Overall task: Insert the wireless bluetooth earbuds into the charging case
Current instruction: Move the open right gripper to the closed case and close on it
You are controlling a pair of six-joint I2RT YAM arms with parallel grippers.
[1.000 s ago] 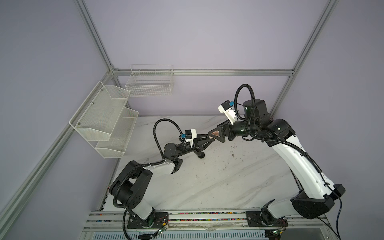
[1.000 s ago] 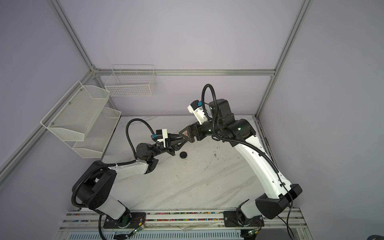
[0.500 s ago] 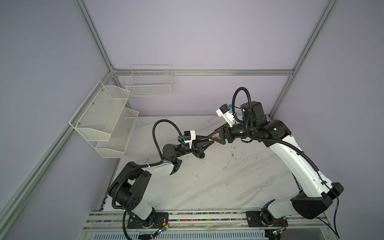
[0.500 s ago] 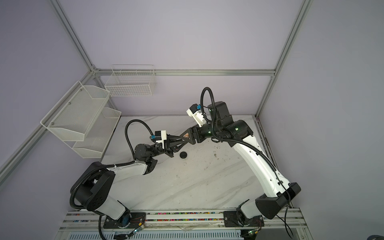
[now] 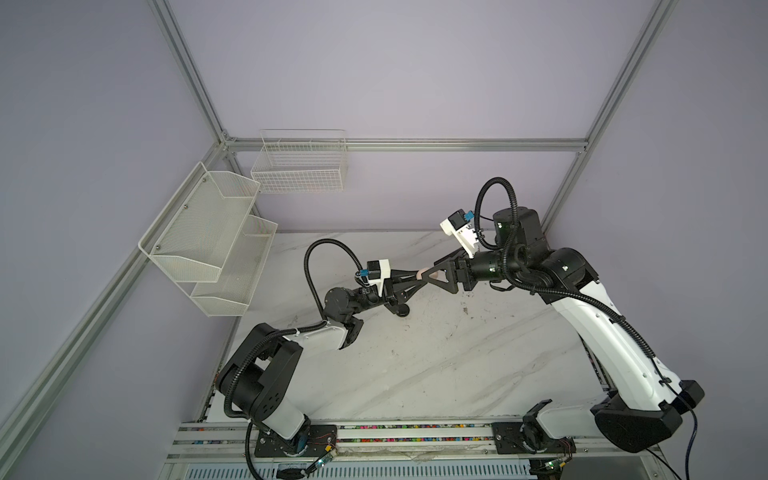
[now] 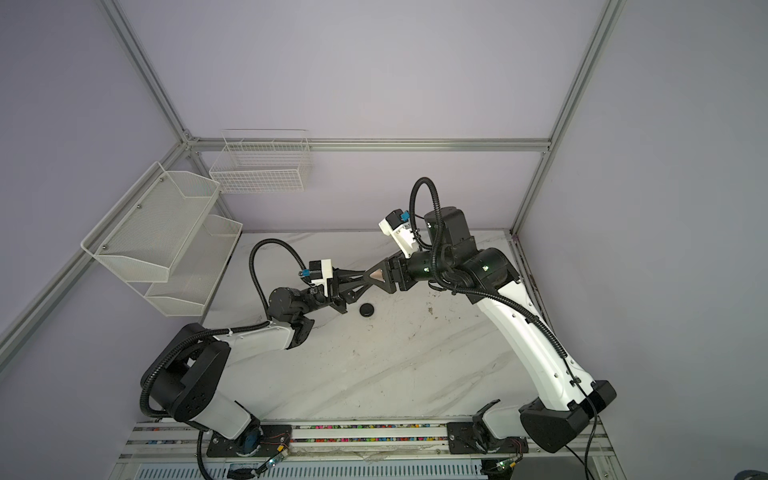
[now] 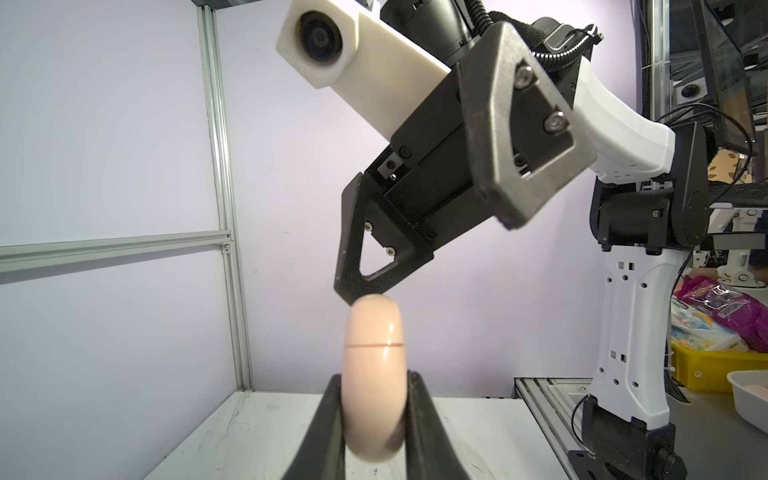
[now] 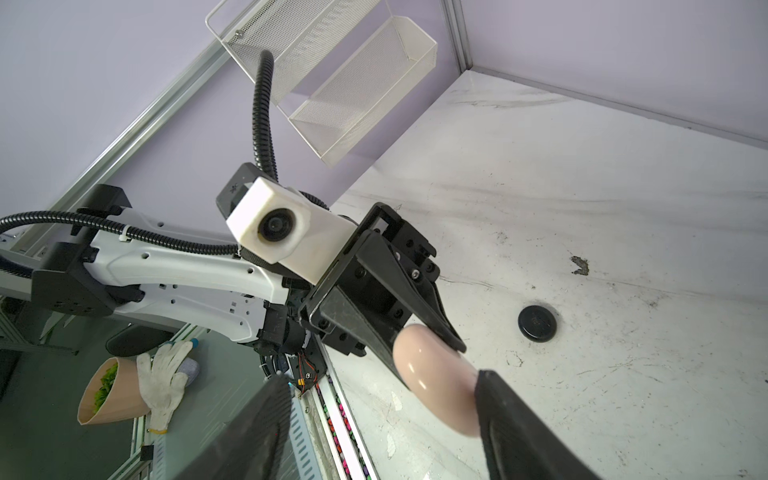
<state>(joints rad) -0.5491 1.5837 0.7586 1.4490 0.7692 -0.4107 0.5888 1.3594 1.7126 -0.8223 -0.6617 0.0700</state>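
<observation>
Holding the pink case (image 7: 374, 374), seam closed, clamped between the left fingers (image 7: 424, 436), clear above the surface (image 8: 623, 187). Touching its rim with one tip of the right fingers (image 7: 348, 257), spread wide. Likely opening the lid: next, pry at the seam. No earbuds visible; black case (image 8: 537, 323) lying below.

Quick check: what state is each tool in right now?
Left tool: closed, holding the pink case.
Right tool: open, its jaws either side of that case, not clamped on it.
</observation>
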